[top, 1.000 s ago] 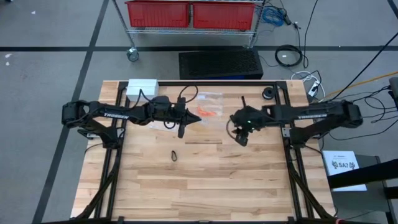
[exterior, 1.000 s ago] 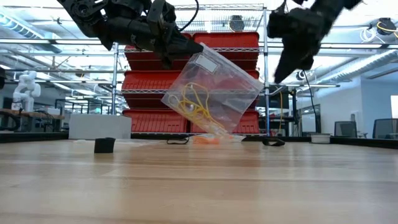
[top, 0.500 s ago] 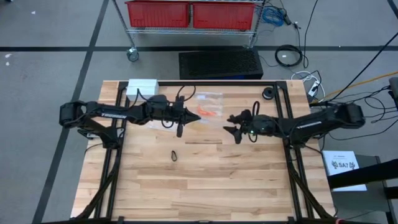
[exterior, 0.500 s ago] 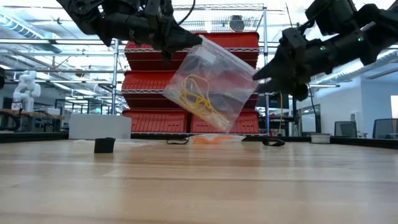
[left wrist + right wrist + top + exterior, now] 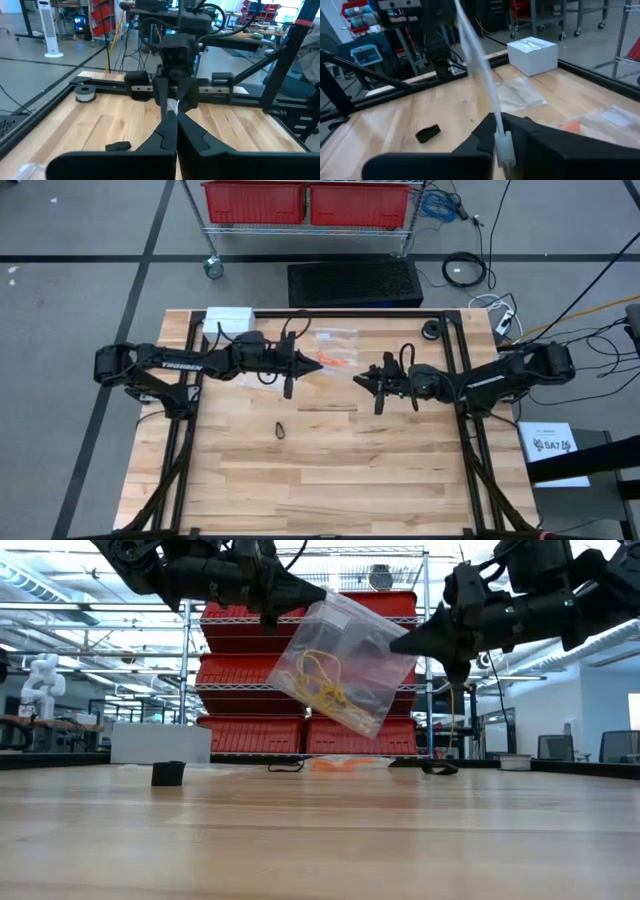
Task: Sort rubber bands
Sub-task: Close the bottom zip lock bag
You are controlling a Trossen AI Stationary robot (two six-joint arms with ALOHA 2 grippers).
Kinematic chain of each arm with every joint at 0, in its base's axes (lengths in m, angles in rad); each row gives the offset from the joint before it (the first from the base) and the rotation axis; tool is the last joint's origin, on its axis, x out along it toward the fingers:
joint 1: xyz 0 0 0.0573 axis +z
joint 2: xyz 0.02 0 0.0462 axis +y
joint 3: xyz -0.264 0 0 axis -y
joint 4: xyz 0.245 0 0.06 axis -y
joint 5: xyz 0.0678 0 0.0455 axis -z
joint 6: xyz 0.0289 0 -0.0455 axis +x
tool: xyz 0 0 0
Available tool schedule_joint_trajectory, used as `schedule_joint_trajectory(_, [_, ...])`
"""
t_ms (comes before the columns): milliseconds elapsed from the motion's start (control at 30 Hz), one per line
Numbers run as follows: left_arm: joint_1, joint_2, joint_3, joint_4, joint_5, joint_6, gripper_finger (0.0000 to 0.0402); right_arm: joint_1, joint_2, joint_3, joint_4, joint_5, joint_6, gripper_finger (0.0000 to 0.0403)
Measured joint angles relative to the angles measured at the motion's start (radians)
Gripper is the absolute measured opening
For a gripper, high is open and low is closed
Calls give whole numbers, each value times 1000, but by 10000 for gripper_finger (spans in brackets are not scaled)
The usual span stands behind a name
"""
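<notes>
Lone black rubber band (image 5: 281, 429) sits nearest on the wooden tabletop (image 5: 330, 470); above, left hand (image 5: 300, 598) and right hand (image 5: 405, 642) both pinch opposite corners of a clear floppy plastic bag (image 5: 350, 665) holding tan-yellow rubber bands (image 5: 320, 680). Probably light, slippery stuff; orange-red rubber bands (image 5: 334, 359) lie farther back

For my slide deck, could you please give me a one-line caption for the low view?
Both hands, left and right, hold a clear bag of yellow rubber bands above the table.

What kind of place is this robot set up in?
Likely a robotics lab or workshop: wire shelving with red bins stands behind the wooden table, cables lie on the floor, and a small white robot arm stands beyond.
</notes>
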Motion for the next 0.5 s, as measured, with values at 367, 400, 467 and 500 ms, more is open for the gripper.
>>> schedule_joint_trajectory(367, [53, 0, 0, -83, -137, 64, 64, -34, -156, 42, -165, 100, 22, 3])
schedule_joint_trajectory(400, [61, 0, 0, -101, -161, 74, 71, -41, -168, 61, -237, 119, 22, 2])
schedule_joint_trajectory(467, [80, 0, 0, -134, -188, 76, 86, -64, -188, 113, -410, 147, 26, 2])
schedule_joint_trajectory(500, [89, 0, 0, -147, -190, 76, 93, -79, -196, 144, -498, 154, 36, 2])
